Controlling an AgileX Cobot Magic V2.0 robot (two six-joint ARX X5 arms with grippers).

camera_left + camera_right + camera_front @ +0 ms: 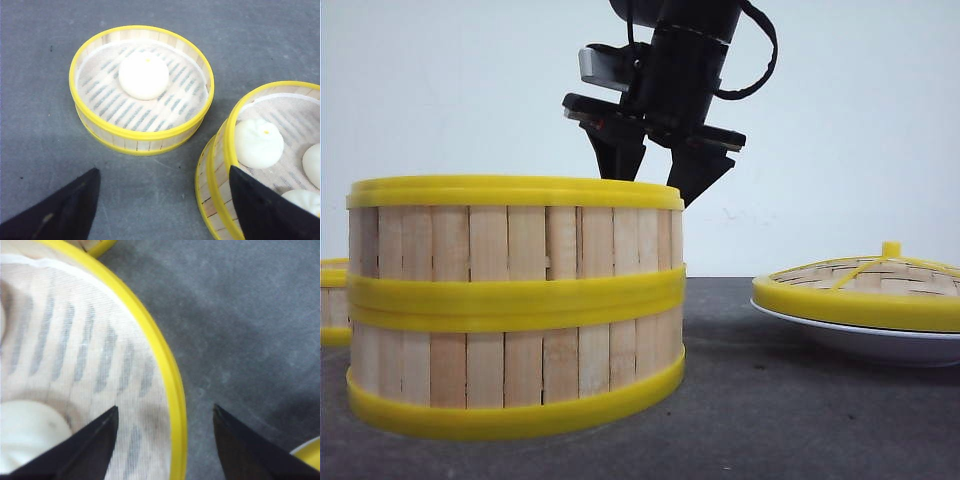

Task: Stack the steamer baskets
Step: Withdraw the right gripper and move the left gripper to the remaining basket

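Two steamer baskets (515,305) stacked one on the other, front-left on worktop (790,420). Third basket (334,300) behind and left of stack, apart from it, mostly cut off in front view. Lid (860,285) sits on plate (860,345) at right, well apart from stack. Right gripper (655,170) at stack's right-hand rim, one finger inside the rim, other outside. One bun (144,75) in the single basket; three buns (258,143) in top stacked one.

No text, label, brand, number or sign can be read in any of the three views. The steamer baskets (515,300), the lid (865,280) and the tabletop (780,420) carry no legible markings.
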